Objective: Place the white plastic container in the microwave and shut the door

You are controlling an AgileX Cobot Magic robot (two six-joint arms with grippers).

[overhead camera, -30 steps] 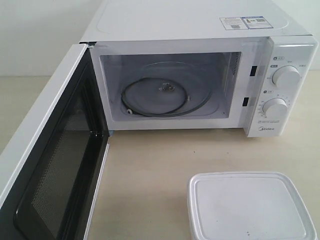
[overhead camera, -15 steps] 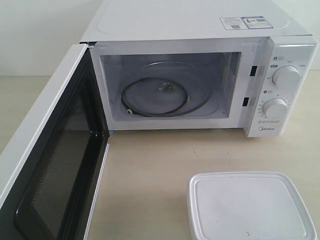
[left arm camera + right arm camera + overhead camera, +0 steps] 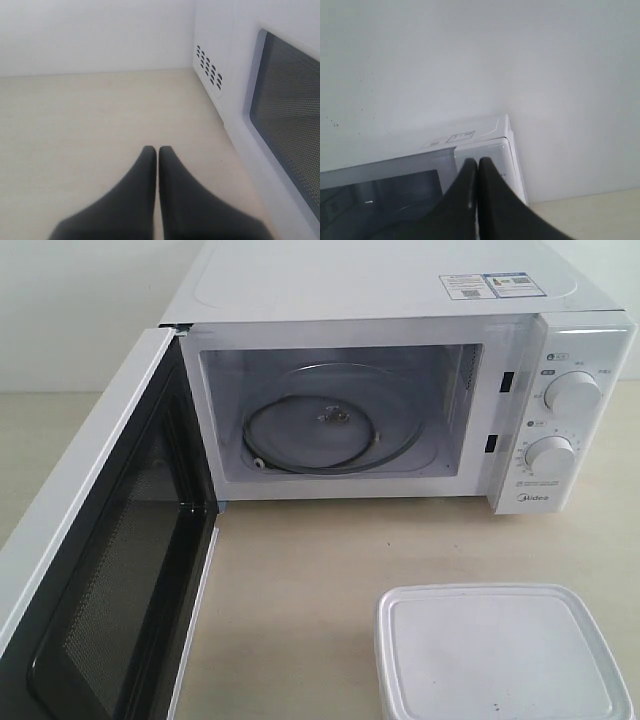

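Observation:
The white plastic container [image 3: 500, 652] sits lidded on the table at the front right, in front of the microwave [image 3: 400, 300]. The door [image 3: 100, 570] is swung wide open to the left, so the cavity shows its glass turntable [image 3: 345, 420] and roller ring. Neither gripper appears in the exterior view. In the left wrist view my left gripper [image 3: 157, 152] is shut on nothing, low over the table beside the door's outer window [image 3: 290, 135]. My right gripper [image 3: 478, 164] is shut and empty too, raised and facing the microwave's [image 3: 485, 145] upper right corner.
A beige tabletop [image 3: 330, 570] stretches between the microwave and the container. A white wall [image 3: 470, 60] stands behind. Two dials [image 3: 572, 392] sit on the microwave's right panel. Vent slots [image 3: 209, 71] mark the microwave's side near the left gripper.

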